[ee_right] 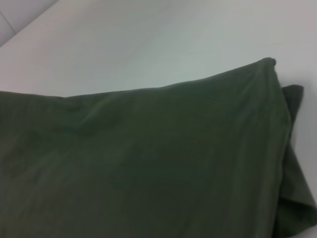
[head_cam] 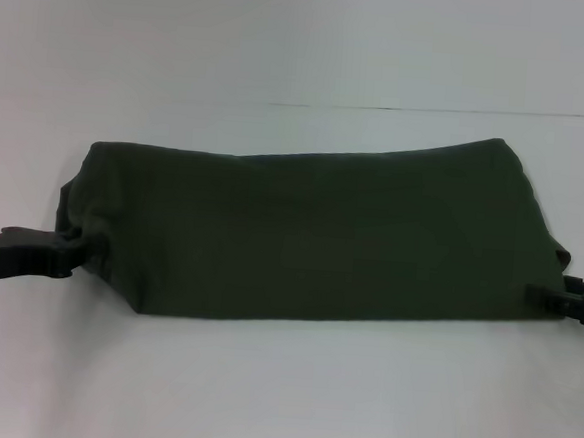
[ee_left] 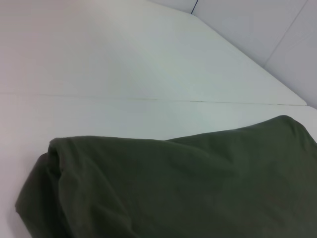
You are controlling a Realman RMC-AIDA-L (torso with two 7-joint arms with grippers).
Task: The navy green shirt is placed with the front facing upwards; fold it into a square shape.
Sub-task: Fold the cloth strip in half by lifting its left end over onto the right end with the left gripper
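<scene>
The shirt [head_cam: 321,236] lies in the middle of the white table [head_cam: 279,399], already folded into a long band that runs from left to right. No letters show on it, only plain green cloth. Its near edge is straight. Its far edge is a bit wavy and sits higher on the right.

The left gripper [head_cam: 69,252] is low at the left end of the band, touching the cloth near the front corner. The right gripper [head_cam: 567,298] is low at the right end, also at the cloth's edge. I cannot tell if either one is pinching the cloth or has let go.

Both arms reach in flat from the sides, close to the table.

I think the long fold is done and the shirt is not square yet. The next move likely needs one end lifted and carried over onto the other end, keeping the edges lined up.

Farther off, the table is bare, with a thin seam [head_cam: 440,111] across it.
</scene>
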